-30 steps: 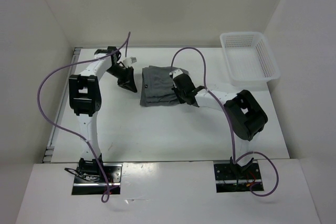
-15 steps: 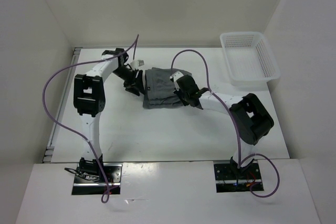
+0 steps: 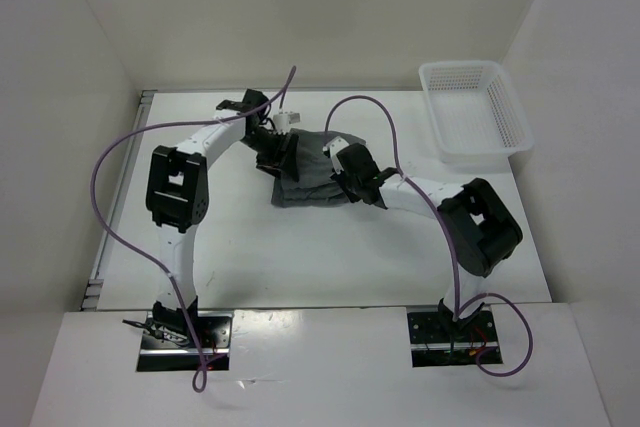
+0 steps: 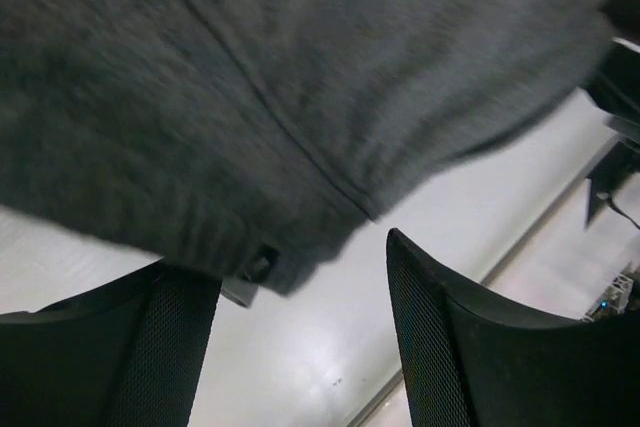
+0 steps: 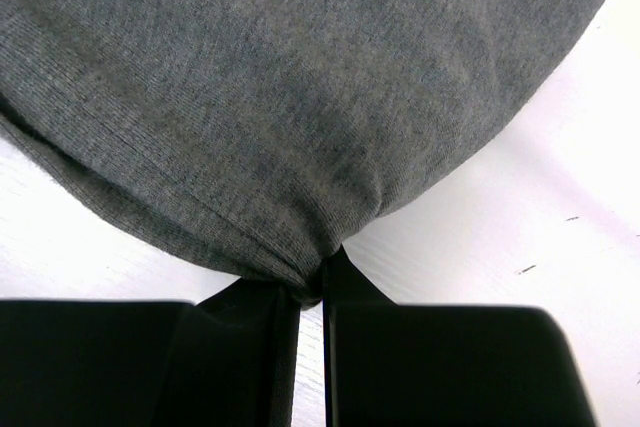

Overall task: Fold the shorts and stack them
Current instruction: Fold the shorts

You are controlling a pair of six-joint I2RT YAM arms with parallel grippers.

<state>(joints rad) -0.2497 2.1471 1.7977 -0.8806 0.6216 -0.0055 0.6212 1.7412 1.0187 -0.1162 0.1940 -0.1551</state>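
Observation:
The grey shorts (image 3: 308,172) lie bunched in the middle of the white table, between the two arms. My left gripper (image 3: 277,155) is at their left edge, over the fabric. In the left wrist view the left gripper (image 4: 300,332) is open, its mesh fingers (image 4: 440,347) wide apart, and the shorts' hem (image 4: 250,147) hangs just above the gap, not held. My right gripper (image 3: 347,179) sits at the shorts' right edge. Seen from the right wrist, the right gripper (image 5: 312,292) is shut on a pinched fold of the shorts (image 5: 290,117).
A white mesh basket (image 3: 473,112) stands at the back right corner of the table (image 3: 300,247). Purple cables (image 3: 110,162) loop over both arms. White walls close in the table on the left, back and right.
My left gripper has moved right along the back, from left of the shorts onto their left edge, and has opened. The shorts lie almost as before. The right gripper kept its hold.

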